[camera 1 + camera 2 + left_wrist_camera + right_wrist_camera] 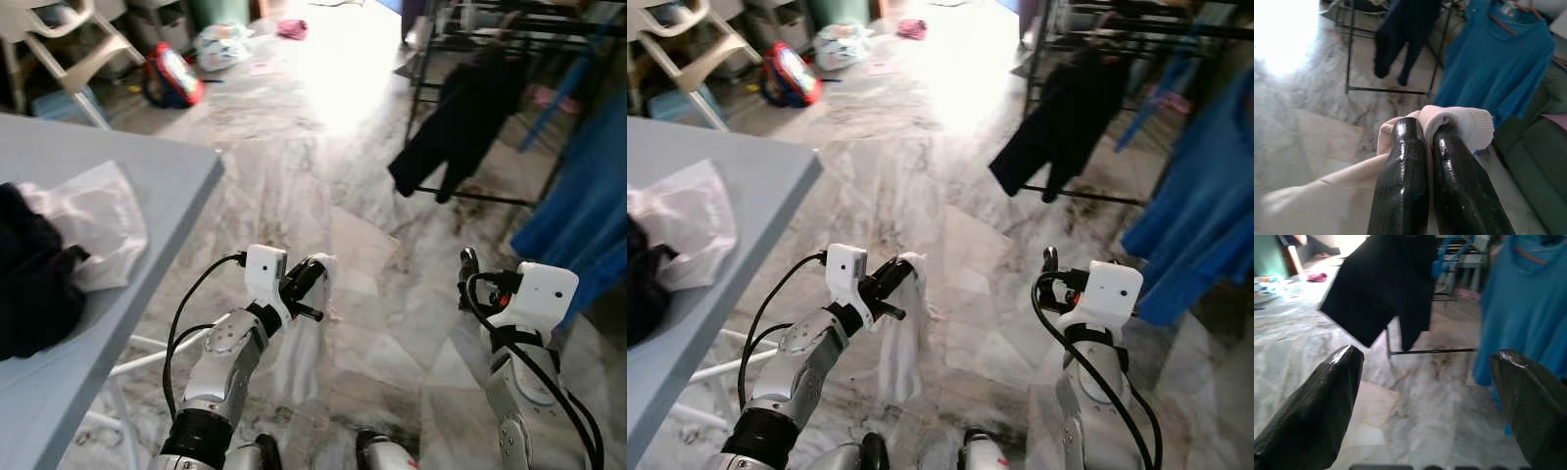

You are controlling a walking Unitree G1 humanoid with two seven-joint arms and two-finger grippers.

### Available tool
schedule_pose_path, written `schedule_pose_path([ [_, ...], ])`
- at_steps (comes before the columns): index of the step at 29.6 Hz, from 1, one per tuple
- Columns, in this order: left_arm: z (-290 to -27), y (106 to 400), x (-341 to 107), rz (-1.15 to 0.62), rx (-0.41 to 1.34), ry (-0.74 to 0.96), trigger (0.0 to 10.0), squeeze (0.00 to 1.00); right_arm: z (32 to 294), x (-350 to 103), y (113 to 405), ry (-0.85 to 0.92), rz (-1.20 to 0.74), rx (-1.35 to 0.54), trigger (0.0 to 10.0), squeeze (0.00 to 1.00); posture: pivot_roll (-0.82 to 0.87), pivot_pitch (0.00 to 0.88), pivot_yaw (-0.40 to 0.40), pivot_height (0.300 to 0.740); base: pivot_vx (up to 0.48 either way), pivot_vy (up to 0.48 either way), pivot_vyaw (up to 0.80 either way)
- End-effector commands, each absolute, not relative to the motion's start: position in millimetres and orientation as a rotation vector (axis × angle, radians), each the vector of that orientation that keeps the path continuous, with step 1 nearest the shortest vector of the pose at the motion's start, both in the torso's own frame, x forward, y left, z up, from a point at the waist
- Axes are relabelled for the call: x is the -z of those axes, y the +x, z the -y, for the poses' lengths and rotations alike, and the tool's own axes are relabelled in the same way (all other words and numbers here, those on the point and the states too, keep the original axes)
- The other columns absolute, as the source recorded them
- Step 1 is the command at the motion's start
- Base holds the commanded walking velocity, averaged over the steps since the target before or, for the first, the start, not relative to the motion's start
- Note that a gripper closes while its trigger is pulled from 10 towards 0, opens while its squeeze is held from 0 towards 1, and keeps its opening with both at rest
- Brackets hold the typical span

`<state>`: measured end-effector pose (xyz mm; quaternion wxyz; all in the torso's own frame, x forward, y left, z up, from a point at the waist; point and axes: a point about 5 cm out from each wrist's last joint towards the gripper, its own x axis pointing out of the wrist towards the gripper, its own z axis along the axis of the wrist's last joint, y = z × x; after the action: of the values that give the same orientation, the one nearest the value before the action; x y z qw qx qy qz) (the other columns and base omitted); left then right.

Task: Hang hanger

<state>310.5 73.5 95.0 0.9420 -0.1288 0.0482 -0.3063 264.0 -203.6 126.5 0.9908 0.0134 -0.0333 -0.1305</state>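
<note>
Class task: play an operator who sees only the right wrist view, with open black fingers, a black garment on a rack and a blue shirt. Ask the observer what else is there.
Operator: Is the left gripper holding anything?
Observer: Yes. The left gripper is shut on a pale pink garment that hangs down from it.
Operator: What is beside the robot?
Observer: A light blue table on its left, with a white cloth and a dark cloth on it.
Operator: Is the floor clear behind?
Observer: No. A red and blue bag lies beyond the table.
</note>
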Motion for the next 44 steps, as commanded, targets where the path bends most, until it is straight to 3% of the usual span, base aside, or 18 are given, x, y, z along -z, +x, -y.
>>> schedule_pose_path([
  [1, -74, 312, -102, -0.055, 0.628, -0.271, 10.0, 0.00, 205, -128, 264, 0.018, 0.072, 0.267, 10.0, 0.00, -0.13, 0.212, 0.024, 0.740, 0.322, 0.000, -0.59],
  [22, -65, 311, -102, -0.057, 0.661, -0.288, 10.0, 0.00, 209, -128, 260, -0.013, 0.077, 0.299, 10.0, 0.00, -0.14, 0.219, 0.028, 0.740, 0.396, 0.000, -0.02],
  [34, -62, 310, -101, -0.066, 0.679, -0.286, 10.0, 0.00, 210, -128, 260, -0.012, 0.082, 0.303, 10.0, 0.00, -0.14, 0.215, 0.027, 0.740, 0.419, 0.000, -0.72],
  [44, -61, 310, -101, -0.065, 0.680, -0.285, 10.0, 0.00, 211, -129, 261, -0.024, 0.083, 0.307, 10.0, 0.00, -0.15, 0.213, 0.022, 0.740, 0.412, 0.000, -0.08],
])
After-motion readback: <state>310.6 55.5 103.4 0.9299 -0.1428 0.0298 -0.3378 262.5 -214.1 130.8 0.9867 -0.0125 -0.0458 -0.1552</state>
